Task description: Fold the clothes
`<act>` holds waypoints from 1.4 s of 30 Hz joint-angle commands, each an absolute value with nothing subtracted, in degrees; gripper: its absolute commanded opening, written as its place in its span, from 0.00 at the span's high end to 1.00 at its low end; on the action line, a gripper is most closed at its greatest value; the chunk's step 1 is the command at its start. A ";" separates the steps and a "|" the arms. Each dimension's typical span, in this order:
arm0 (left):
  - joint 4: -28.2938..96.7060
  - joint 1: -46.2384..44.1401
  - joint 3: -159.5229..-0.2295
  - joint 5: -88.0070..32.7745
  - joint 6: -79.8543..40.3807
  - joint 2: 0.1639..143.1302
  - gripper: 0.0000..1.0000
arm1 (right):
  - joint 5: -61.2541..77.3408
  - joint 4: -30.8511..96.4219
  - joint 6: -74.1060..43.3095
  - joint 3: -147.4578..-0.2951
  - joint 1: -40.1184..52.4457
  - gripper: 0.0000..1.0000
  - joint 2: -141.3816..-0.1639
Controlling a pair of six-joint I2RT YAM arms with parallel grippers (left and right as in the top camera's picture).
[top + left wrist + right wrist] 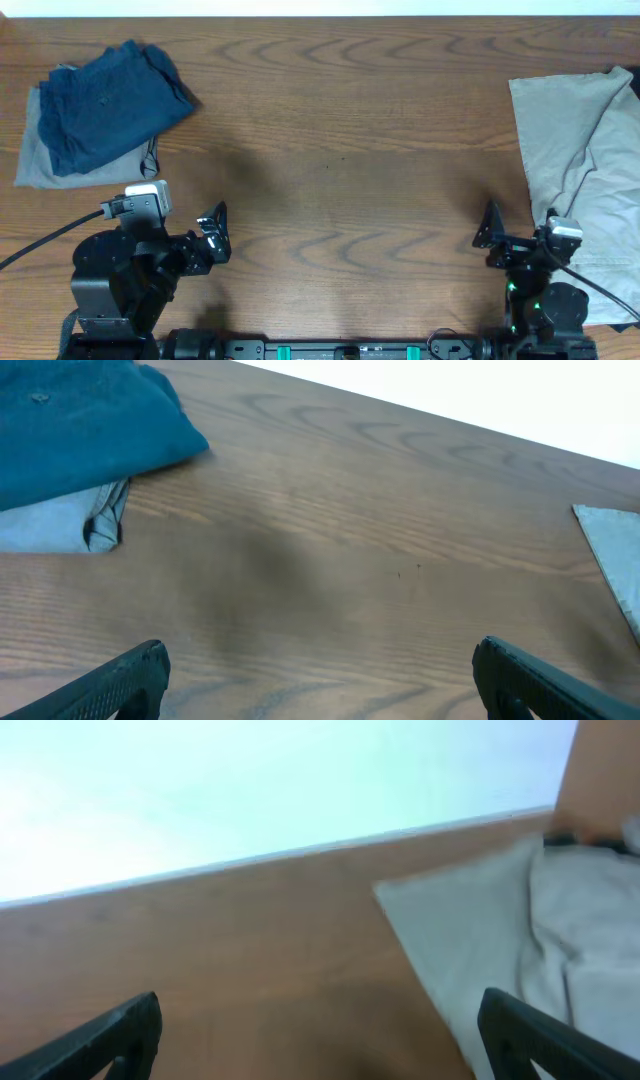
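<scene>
Both end effectors are open and hold nothing: in each wrist view the two fingers stand wide apart with no cloth gripped between them.

The folded stack is at the far left corner, the navy pair lying on top of the grey pair. It looks finished to me, so I judge that the next piece is the beige clothes at the right edge of the counter.

This beige cloth lies ahead and to the right of the right end effector, with its near left edge just beside that wrist. In the right wrist view it fills the right side and its edge runs diagonally away from the fingers. Its long axis runs from the far edge of the counter toward me, and it is spread loosely with some creases.

The left end effector is well apart from it, across the bare middle. So the right arm is clearly the nearer one, and I would reach forward and to the right with it.
</scene>
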State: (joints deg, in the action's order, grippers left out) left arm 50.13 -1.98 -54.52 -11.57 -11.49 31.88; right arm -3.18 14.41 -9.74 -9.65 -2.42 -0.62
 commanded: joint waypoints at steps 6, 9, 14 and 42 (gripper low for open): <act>50.11 -1.85 -54.08 -10.90 -10.33 31.88 0.02 | -0.62 2.13 -7.77 -0.30 -3.05 0.01 -0.25; 50.11 -1.85 -54.08 -10.90 -10.33 31.88 0.02 | 0.14 4.62 -4.71 -0.30 -3.05 0.01 -0.25; 50.11 -1.85 -54.08 -10.90 -10.33 31.88 0.02 | 0.47 4.49 -0.12 -0.30 -3.05 0.01 -0.25; 50.11 -1.85 -54.08 -10.90 -10.33 31.88 0.02 | 0.64 4.27 -1.21 -0.30 -3.03 0.01 -0.27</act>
State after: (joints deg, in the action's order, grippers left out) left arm 50.13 -1.98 -54.46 -11.60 -11.49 31.88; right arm 0.05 4.01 -2.26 -0.38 -2.42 -0.62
